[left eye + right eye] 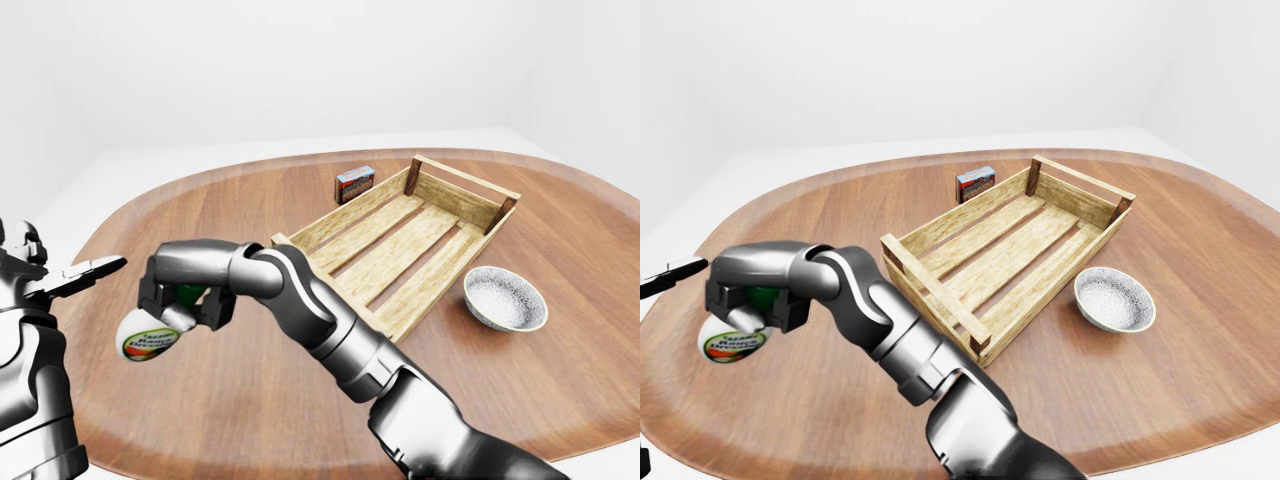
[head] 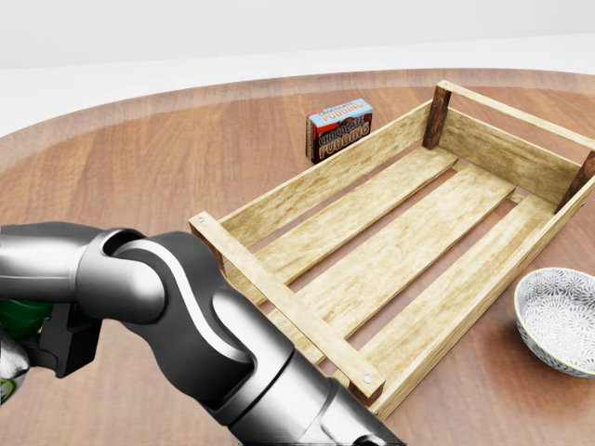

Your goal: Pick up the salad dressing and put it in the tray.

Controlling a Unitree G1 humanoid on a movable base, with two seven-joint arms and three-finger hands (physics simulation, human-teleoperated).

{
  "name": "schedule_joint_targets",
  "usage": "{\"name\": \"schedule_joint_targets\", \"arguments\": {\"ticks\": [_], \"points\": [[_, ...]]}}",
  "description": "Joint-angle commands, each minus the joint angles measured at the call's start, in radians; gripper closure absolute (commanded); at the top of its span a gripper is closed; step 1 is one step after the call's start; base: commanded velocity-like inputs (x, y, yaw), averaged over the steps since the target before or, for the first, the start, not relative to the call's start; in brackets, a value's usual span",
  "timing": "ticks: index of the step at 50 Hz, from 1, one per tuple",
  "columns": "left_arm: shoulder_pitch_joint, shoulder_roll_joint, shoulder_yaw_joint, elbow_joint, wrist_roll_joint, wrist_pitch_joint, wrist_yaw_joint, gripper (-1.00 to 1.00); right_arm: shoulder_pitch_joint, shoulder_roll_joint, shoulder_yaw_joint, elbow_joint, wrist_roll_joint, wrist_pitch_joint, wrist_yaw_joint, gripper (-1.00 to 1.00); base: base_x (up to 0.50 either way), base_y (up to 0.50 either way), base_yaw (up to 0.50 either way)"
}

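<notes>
The salad dressing (image 1: 148, 338) is clamped by its green cap in the closed fingers (image 1: 166, 315) of the right hand (image 1: 185, 297), raised above the table (image 1: 230, 400), with the slatted tray (image 1: 405, 240), holding nothing, to their right, a bowl (image 1: 505, 298) beyond, a pudding box (image 1: 354, 183) above, and the left hand (image 1: 85, 274), fingers apart, just left.
</notes>
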Motion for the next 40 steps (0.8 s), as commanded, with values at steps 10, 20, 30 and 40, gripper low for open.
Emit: {"name": "schedule_joint_targets", "arguments": {"ticks": [10,20,30,40], "points": [[0.000,0.001,-0.002,0.016,0.000,0.000,-0.004,-1.00,-0.390,-0.129,-0.192,0.059,0.091,0.000,0.000,0.96,0.00,0.00,0.00],[0.000,0.004,-0.001,0.021,-0.001,0.000,-0.004,-1.00,-0.533,-0.301,-0.349,0.279,0.026,0.000,0.000,0.96,0.00,0.00,0.00],[-0.003,0.006,-0.004,0.026,0.003,0.000,-0.002,-1.00,-0.545,-0.475,-0.403,0.314,-0.017,0.000,0.000,0.96,0.00,0.00,0.00],[-0.001,0.007,-0.001,0.020,0.004,0.000,-0.001,-1.00,-0.476,-0.674,-0.401,0.254,-0.017,0.000,0.000,0.96,0.00,0.00,0.00]]}}
